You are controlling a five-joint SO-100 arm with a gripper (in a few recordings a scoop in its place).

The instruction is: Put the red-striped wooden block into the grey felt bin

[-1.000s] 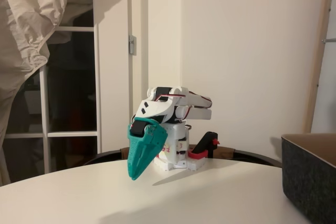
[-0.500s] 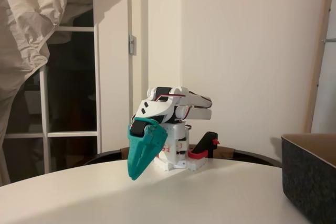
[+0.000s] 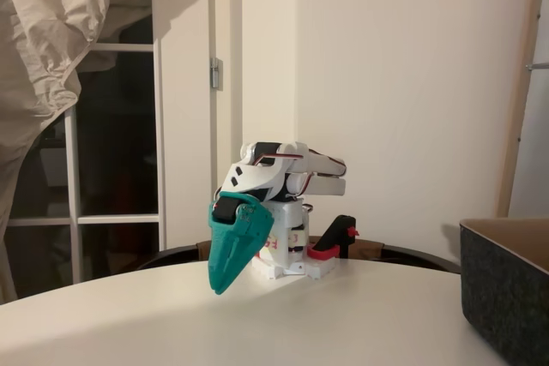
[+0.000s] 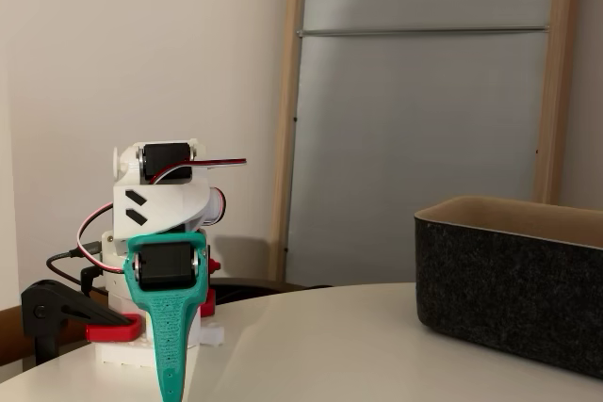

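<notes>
White round table (image 3: 343,323), pale walls behind it, a dark window with a white frame (image 3: 73,212) and crumpled cloth (image 3: 51,32) at the left of one fixed view; a tall wooden-framed panel (image 4: 424,110) behind the table in the other.

Item, arm: I see my white arm (image 3: 283,173) folded low over its base at the far side of the table, upper links lying roughly level, a black-and-red clamp (image 3: 336,242) just beside the base.

Item, gripper (image 3: 221,285): teal, pointing down toward the tabletop, tip well above the surface, not touching it. In both fixed views the fingers come together to a single point with no gap that I can see, and nothing sits between them.

Item, grey felt bin (image 4: 513,280): standing on the table well apart from the arm, at the right in both fixed views, dark grey walls, tan inside showing at the rim.

Item, red-striped wooden block: I cannot locate it from either camera I have.
</notes>
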